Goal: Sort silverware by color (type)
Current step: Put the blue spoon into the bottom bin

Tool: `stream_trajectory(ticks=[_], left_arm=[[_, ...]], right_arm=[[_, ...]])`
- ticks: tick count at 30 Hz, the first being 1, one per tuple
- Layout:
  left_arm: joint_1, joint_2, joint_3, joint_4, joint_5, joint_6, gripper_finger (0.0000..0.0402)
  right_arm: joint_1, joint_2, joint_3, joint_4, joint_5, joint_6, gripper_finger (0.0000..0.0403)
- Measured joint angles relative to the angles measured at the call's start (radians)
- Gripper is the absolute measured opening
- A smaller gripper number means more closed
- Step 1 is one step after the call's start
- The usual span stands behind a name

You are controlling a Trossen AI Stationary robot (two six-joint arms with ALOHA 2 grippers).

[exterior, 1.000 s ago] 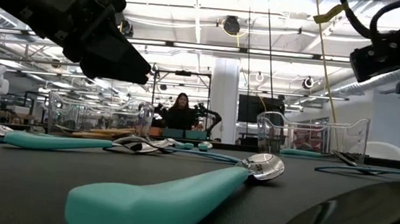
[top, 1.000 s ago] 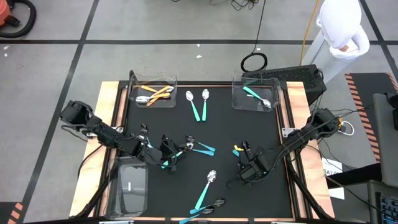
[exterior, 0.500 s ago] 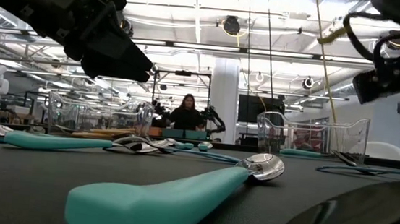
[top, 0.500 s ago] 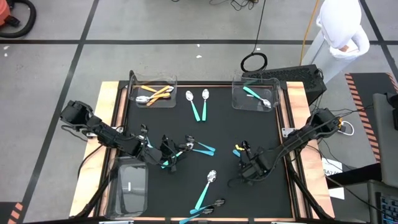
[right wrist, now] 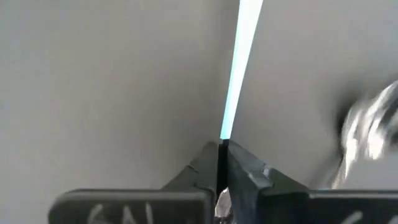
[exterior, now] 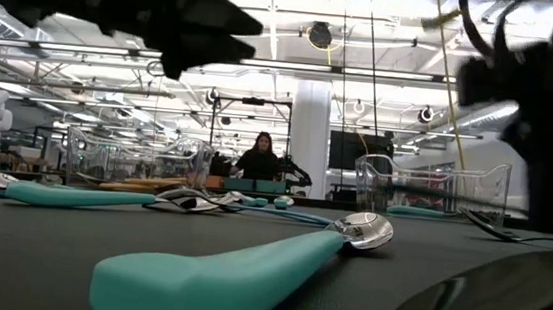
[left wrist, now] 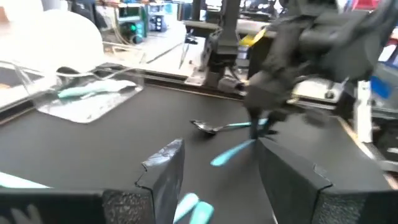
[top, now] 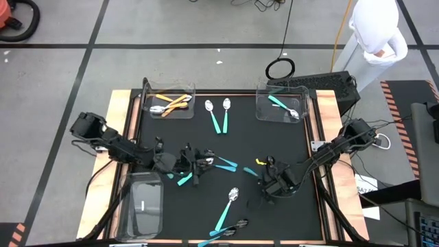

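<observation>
Between the right gripper's (right wrist: pixel 222 163) closed fingers a slim teal handle (right wrist: pixel 239 59) is pinched edge-on, so that arm is clamped on one teal spoon (top: pixel 255 171) just right of the mat's (top: pixel 295 137) middle. These utensils look light, stiff and slick, the plastic handle narrow; I'd judge the handle's mid-length the safest hold, since the shiny bowl would slip. Left of that spoon the left gripper (left wrist: pixel 214 171) hangs low with its fingers apart and nothing between them, over other teal spoons (top: pixel 223 164). Toward the near edge lies one more silver-headed teal spoon (top: pixel 227 208) with two dark-headed ones (top: pixel 230 229) beside it, and two teal spoons (top: pixel 219 115) rest at the far side. Far left of the held spoon, a clear bin (top: pixel 188 89) holds orange-handled pieces (top: pixel 171 103); the far right bin (top: pixel 262 110) holds one teal spoon (top: pixel 281 105). A third bin (top: pixel 156 216) near the left arm looks to hold no spoons
</observation>
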Motion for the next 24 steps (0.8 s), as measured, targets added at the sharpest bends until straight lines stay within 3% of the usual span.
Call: stream_trajectory(ticks=[6, 16, 24], left_arm=[[-0.008, 0.103, 0.076, 0.056, 0.080, 0.136, 0.0202], [-0.050, 0.112, 0.136, 0.060, 0.194, 0.233, 0.0207], [-0.056, 0.112, 0.137, 0.057, 0.369, 0.229, 0.0264]], right_arm=[[0.001, 0.000, 0.025, 0.268, 0.128, -0.166, 0.0008], [0.009, -0.001, 0.025, 0.673, 0.079, -0.497, 0.0009], [0.009, -0.001, 0.025, 0.828, 0.077, -0.646, 0.0008]])
